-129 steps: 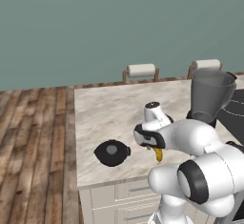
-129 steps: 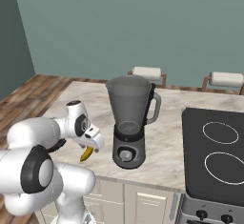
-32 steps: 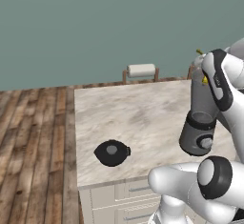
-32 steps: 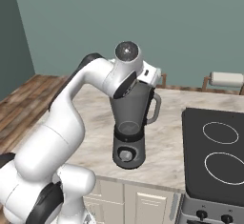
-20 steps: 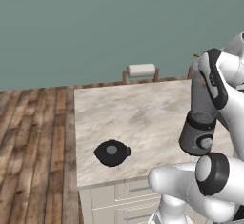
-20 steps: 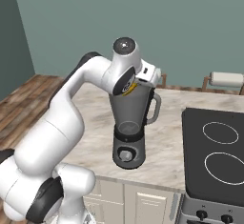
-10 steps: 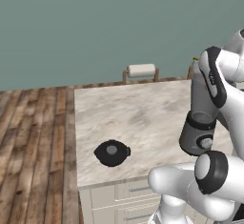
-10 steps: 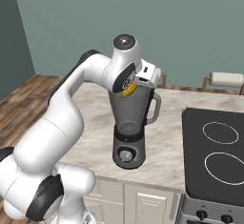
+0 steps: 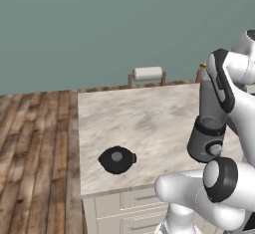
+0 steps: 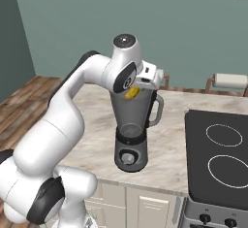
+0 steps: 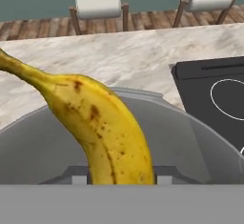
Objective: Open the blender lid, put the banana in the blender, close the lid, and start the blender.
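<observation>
The arm (image 10: 72, 105) is glossy white with rounded, bulbous links (dark grey bands and caps at its joints).

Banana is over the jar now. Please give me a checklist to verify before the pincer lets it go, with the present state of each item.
1. Lid off the jar: ok. The blender lid lies flat on the counter, apart from the blender.
2. Jar mouth open: ok, hand view looks into it.
3. Banana above the mouth: ok. It shows at the jar's top, inside the rim.
4. Banana pointing down into the jar: not yet, it lies across the mouth in the hand view.
5. Pincer grip on the banana: ok, the fingertips are closed on it.
6. Blender standing upright on the counter: ok.
</observation>
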Tool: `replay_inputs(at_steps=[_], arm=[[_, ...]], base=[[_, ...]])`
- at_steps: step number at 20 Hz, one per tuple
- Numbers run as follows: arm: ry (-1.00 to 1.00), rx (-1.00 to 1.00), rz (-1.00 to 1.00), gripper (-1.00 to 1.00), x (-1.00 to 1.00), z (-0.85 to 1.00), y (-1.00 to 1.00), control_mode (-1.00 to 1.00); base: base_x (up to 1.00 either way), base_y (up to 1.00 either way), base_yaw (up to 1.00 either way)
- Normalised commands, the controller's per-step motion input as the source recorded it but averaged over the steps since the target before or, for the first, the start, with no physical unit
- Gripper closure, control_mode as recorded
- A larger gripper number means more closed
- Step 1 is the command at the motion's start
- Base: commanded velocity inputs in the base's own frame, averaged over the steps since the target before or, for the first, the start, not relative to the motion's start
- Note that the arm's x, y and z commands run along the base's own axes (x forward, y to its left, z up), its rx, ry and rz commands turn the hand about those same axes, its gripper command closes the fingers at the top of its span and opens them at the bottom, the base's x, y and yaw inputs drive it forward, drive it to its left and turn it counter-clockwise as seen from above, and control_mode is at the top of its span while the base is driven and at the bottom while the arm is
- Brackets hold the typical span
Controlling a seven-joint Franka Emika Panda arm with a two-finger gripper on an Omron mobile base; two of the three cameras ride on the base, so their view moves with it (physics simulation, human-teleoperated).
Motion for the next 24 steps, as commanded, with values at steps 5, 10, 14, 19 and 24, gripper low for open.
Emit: replay_inputs(at_steps=[5, 10, 14, 19, 24], arm=[[0.02, -0.02, 0.03, -1.0, 0.0, -0.34, 0.01, -1.0], [0.0, 0.0, 0.01, -1.0, -0.01, -0.07, 0.0, -1.0], [0.0, 0.0, 0.0, -1.0, -0.22, 0.27, 0.0, -1.0], [-0.01, 0.0, 0.0, -1.0, -0.4, 0.61, 0.06, -1.0], [-0.01, 0.0, 0.0, -1.0, -0.61, 0.34, 0.46, -1.0]], base=[[0.0, 0.0, 0.0], [0.0, 0.0, 0.0], [0.0, 0.0, 0.0], [0.0, 0.0, 0.0], [0.0, 0.0, 0.0]])
